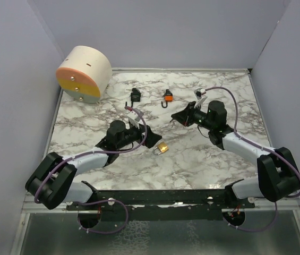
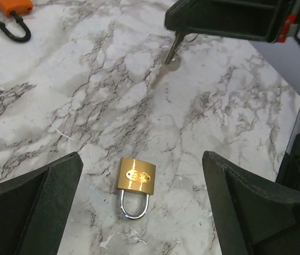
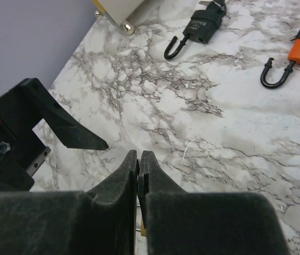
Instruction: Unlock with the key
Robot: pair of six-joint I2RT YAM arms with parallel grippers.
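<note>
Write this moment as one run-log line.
left pincer: open over brass padlock | right pincer: shut on key | unlock: not yet done

This is looking like a robotics lab test cell. Plain pale walls (image 1: 165, 32) are boxing in a marble-patterned tabletop (image 1: 203, 164). A left arm (image 1: 80, 162) and a right arm (image 1: 250, 146) are sitting bolted to a black perforated rail (image 1: 160, 197), trailing purple cables (image 1: 234, 109). Practice props are lying spread out: a brass padlock (image 1: 162, 148), an orange padlock (image 1: 168, 96), a black padlock (image 1: 135, 95) and a cream drum (image 1: 86, 71).

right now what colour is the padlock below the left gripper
Padlock: brass gold; clearest in left wrist view.
</note>
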